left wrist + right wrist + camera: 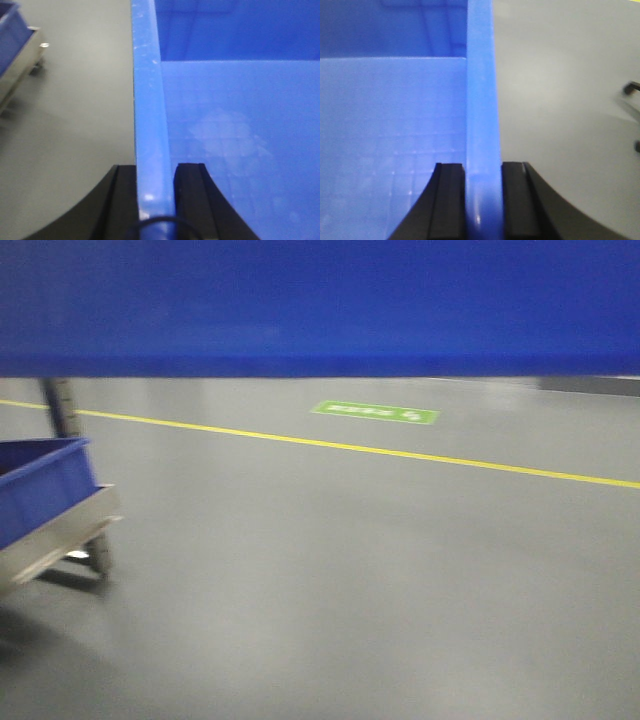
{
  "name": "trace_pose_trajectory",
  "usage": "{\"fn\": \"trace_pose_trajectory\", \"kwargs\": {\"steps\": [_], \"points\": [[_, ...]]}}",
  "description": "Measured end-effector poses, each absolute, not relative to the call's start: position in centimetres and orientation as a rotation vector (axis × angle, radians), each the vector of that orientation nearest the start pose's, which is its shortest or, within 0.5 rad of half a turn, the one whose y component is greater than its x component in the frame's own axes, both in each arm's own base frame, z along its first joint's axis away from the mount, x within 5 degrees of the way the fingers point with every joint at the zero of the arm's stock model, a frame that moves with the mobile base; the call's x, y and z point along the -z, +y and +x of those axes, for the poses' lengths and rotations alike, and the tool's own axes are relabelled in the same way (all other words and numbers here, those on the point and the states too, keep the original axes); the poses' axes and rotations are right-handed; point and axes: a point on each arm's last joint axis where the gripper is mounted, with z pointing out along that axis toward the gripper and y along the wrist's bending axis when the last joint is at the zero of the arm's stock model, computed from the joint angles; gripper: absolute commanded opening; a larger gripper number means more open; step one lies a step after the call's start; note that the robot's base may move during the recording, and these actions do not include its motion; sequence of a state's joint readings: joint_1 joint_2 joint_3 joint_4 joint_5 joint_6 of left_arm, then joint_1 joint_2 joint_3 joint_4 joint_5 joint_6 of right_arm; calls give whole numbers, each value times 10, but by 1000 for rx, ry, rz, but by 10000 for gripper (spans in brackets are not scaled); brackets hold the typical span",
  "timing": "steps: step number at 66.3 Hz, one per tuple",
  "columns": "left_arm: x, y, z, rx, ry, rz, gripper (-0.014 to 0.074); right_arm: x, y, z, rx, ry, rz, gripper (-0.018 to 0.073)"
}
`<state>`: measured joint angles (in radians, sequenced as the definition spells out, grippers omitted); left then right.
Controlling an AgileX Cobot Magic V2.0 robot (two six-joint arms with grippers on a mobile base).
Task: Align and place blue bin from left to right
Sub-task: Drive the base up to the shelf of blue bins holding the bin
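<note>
The front view shows the yellow floor line (pixel 350 447) and green floor sign (pixel 375 412). The large bright-blue plastic bin (pixel 320 305) spans its top, above the grey floor (pixel 350 590). The wrist views show the left hand (pixel 155 172) and right hand (pixel 483 172), each clenched narrowly on a bin wall. A second blue tub (pixel 40 485) sits on a metal cart (pixel 60 535).

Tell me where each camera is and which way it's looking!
Front view: on the robot, facing forward over the grey floor; the blue bin fills the top, a cart stands left; no robot parts show.
Left wrist view: on the left arm, looking along one bin wall; the left gripper pinches it.
Right wrist view: on the right arm, looking along the opposite wall; the right gripper pinches it.
Shared: all see the bin; front and left wrist views both see the cart.
</note>
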<state>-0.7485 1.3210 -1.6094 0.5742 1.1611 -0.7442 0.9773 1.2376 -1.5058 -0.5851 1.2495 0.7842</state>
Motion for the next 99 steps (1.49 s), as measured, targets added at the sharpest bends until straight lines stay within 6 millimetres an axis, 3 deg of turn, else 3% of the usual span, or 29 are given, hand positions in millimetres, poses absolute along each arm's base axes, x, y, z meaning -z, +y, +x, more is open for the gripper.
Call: {"fn": "trace_pose_trajectory", "kwargs": {"steps": [99], "points": [[-467,-138,216,102,2179,17,-111,-453,159,165,-154,2250,-205,-80]]}}
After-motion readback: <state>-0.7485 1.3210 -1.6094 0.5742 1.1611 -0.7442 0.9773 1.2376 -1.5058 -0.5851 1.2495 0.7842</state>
